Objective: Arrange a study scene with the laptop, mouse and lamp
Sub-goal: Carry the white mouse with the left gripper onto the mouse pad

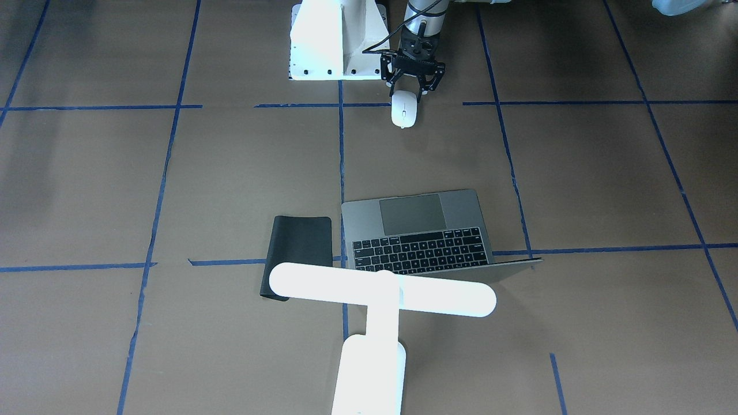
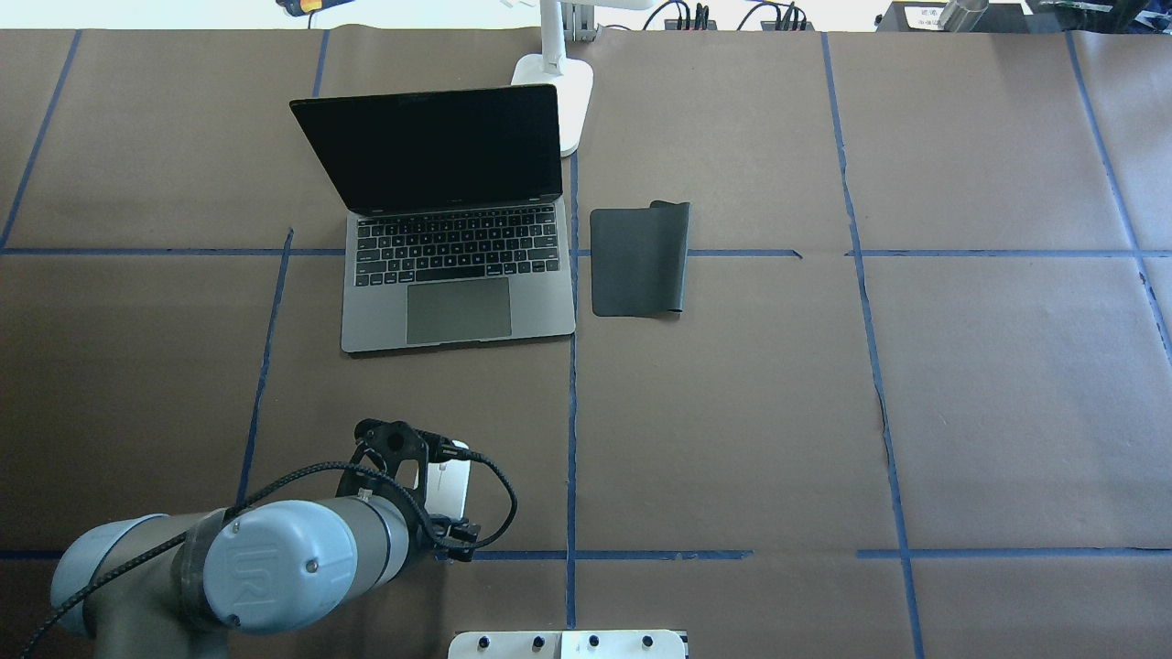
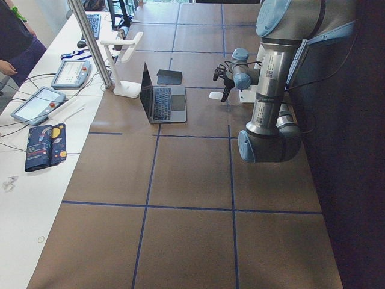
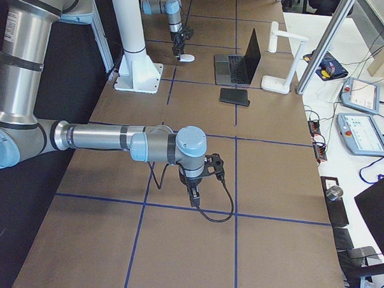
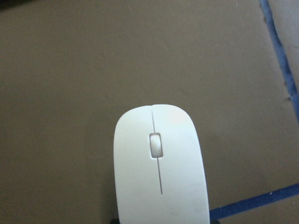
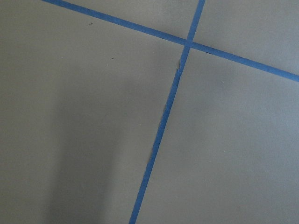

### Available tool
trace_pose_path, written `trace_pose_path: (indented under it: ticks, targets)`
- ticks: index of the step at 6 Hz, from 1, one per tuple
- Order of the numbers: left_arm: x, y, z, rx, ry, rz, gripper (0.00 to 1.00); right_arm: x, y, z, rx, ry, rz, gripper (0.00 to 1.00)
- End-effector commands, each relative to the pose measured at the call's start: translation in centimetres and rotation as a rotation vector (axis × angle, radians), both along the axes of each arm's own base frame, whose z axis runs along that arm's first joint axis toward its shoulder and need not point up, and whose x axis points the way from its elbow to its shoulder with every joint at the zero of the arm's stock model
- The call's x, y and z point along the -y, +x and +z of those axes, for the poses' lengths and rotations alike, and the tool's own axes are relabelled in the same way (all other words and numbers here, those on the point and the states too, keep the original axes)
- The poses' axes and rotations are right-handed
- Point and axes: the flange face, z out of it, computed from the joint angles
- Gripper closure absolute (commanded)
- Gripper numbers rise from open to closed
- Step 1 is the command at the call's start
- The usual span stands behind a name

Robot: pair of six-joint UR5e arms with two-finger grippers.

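Observation:
The white mouse (image 1: 403, 110) is near the robot's base, and it fills the lower middle of the left wrist view (image 5: 159, 172). My left gripper (image 1: 408, 92) points down over its rear end, with the jaws against both of its sides. The grey laptop (image 2: 458, 265) is open, with its screen facing the robot. The white T-shaped lamp (image 1: 380, 294) stands just behind the laptop, and its base (image 2: 563, 91) is at the screen's right corner. My right gripper (image 4: 195, 198) hangs low over bare table far off to the right; I cannot tell whether it is open or shut.
A flat black mat (image 2: 638, 261) lies just right of the laptop, with one corner curled. The white bolted pedestal (image 1: 323, 40) stands close beside the left gripper. Blue tape lines cross the brown table. Tablets and cables lie on the side bench (image 3: 36, 102).

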Motion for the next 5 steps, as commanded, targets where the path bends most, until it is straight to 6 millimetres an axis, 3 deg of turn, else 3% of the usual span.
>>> trace_pose_path:
  ticks: [1, 3, 5]
  targets:
    - [3.3, 0.3, -4.8, -0.077, 0.012, -0.058, 0.96, 0.0, 0.0, 0.0, 0.000, 0.000, -0.001, 0.00]
    - [8.1, 3.8, -7.8, -0.072, 0.016, -0.115, 0.96, 0.0, 0.0, 0.1, 0.000, -0.003, 0.001, 0.00]
    - [14.3, 6.9, -11.8, -0.069, -0.001, -0.170, 0.96, -0.1, 0.1, 0.2, -0.002, -0.004, 0.001, 0.00]
